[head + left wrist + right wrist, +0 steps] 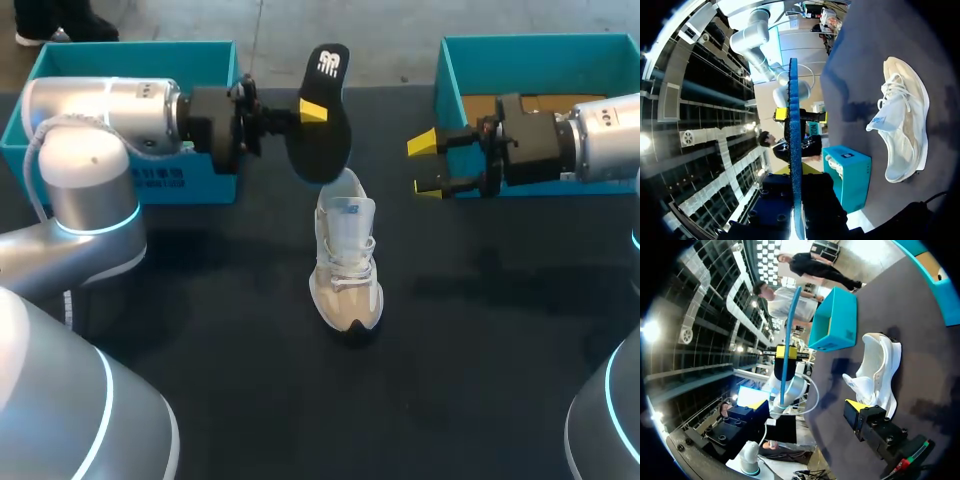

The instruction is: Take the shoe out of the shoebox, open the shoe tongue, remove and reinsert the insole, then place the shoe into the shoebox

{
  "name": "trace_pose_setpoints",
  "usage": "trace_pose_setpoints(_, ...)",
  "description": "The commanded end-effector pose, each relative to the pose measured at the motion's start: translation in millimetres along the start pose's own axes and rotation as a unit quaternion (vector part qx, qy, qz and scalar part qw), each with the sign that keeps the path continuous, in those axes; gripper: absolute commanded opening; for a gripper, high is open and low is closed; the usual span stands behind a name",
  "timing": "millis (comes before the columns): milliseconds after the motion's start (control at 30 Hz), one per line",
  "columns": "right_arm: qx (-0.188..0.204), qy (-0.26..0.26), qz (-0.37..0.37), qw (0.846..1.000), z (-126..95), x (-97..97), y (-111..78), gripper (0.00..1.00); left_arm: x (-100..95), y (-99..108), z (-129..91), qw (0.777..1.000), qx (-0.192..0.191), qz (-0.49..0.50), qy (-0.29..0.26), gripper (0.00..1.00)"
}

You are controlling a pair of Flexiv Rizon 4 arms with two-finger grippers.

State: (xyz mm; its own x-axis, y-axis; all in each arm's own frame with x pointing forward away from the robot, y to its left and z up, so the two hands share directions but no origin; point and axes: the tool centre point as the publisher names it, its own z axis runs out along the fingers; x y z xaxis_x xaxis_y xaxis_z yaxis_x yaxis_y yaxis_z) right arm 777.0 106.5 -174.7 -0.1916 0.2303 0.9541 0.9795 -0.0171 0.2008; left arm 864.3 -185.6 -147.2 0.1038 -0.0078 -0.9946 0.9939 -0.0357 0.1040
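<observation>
My left gripper is shut on a black insole and holds it on edge in the air, just above the heel end of the shoe. The white shoe stands upright on the dark table with its tongue pulled up. In the left wrist view the insole shows edge-on between my fingers, with the shoe off to the side. My right gripper hangs open and empty to the right of the shoe. Its wrist view shows both yellow fingertips, the shoe and the insole beyond.
A teal box half stands at the back left behind my left arm. A second teal box half stands at the back right behind my right gripper. Bare dark table lies around and in front of the shoe.
</observation>
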Motion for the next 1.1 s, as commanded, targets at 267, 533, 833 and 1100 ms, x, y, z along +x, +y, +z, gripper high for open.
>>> trace_pose_setpoints(267, -0.001, 0.000, 0.000, 1.000, 2, -0.8, -0.1, 1.00, 6.0, -17, 8, 1.000, 0.001, 0.004, -0.001, 0.00)
trace_pose_setpoints(533, -0.032, -0.007, 0.015, 0.999, 11, 3.5, 13.8, 1.00, 6.7, -26, 15, 1.000, -0.002, -0.009, -0.014, 0.00)
trace_pose_setpoints(833, -0.012, 0.002, 0.038, 0.999, 30, 13.0, 24.1, 1.00, 8.5, -31, 23, 1.000, 0.005, -0.013, -0.015, 0.00)
trace_pose_setpoints(1100, -0.001, 0.010, 0.040, 0.999, 44, 15.1, 27.6, 1.00, 7.9, -32, 31, 1.000, 0.007, -0.011, -0.017, 0.00)
